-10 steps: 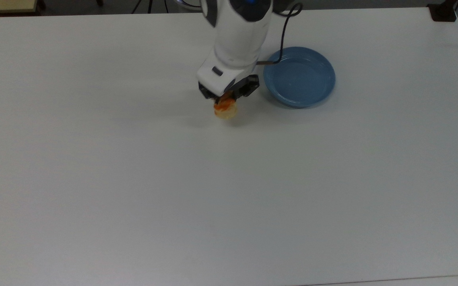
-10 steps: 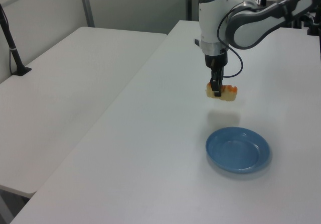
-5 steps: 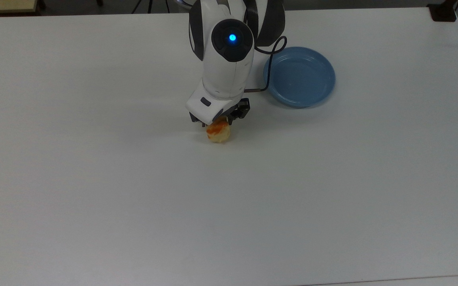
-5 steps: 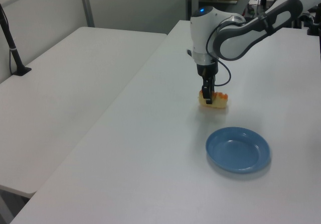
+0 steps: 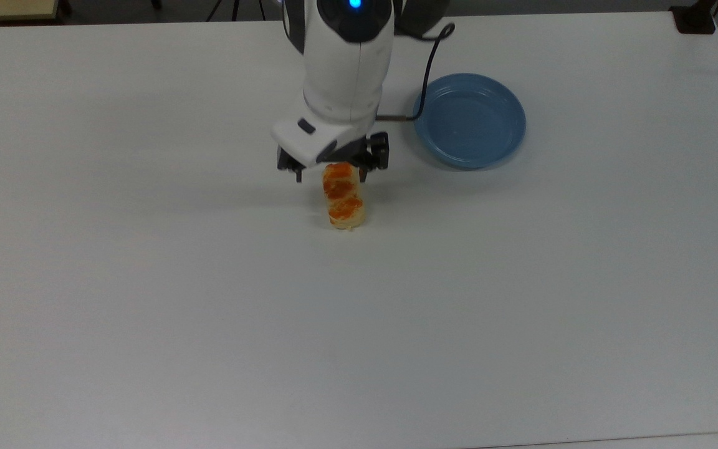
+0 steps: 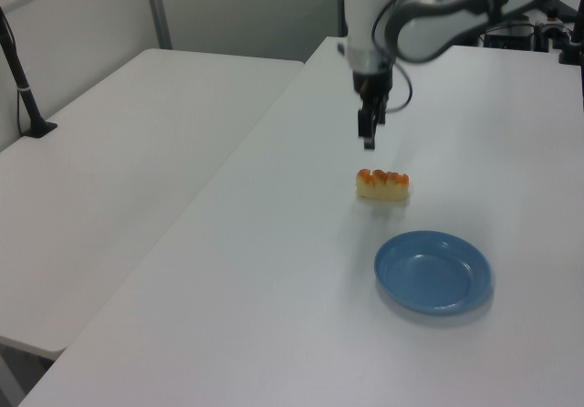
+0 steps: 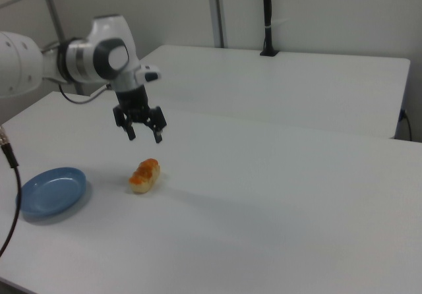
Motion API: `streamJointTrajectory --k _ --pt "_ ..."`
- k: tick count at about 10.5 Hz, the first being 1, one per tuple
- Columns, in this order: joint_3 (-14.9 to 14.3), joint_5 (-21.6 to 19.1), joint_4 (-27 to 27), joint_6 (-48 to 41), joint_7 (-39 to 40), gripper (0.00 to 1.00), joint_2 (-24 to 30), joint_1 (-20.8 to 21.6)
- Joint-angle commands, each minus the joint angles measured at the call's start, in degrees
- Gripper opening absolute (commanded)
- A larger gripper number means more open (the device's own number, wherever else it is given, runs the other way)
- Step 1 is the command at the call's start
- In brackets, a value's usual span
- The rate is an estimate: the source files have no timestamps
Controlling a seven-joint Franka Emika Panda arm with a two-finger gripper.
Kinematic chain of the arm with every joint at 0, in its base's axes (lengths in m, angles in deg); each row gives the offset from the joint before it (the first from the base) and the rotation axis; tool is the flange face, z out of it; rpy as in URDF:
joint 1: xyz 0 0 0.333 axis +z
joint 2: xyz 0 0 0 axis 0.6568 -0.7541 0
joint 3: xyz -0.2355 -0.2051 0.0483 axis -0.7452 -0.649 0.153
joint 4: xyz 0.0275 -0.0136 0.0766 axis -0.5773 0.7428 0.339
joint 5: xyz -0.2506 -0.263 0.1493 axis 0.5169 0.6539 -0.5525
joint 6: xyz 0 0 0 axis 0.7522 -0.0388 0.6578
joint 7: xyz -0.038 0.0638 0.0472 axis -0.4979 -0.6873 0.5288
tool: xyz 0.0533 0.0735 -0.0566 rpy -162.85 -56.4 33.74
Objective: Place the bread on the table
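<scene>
While the bread (image 5: pixel 343 196) lies flat on the table (image 5: pixel 147 280), a little in from the edge that runs along the top of the top view and well away from every corner, the gripper (image 7: pixel 142 130) hangs above it with its jaws spread wide and nothing between them. The loaf touches neither finger, and clear air shows between the two in the left view and the right view. The blue plate (image 5: pixel 470 120) sits near the loaf, toward the top view's right, bare inside and apart from it. By the look of things the placing step is done and the task is as good as finished; what is left is for the arm to draw clear, which calls only for a straight rise so that the fingers do not brush the loaf. The tabletop is plain matte white. A second white table (image 6: pixel 119 151) stands alongside, with a black post (image 7: pixel 267 17) on it and pale partition walls behind.
</scene>
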Motion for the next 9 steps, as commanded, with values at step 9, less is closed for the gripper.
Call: streamJointTrajectory --k 9 --pt "-0.2 -1.4 1.9 -14.5 -0.2 1.00 19.1 -7.0"
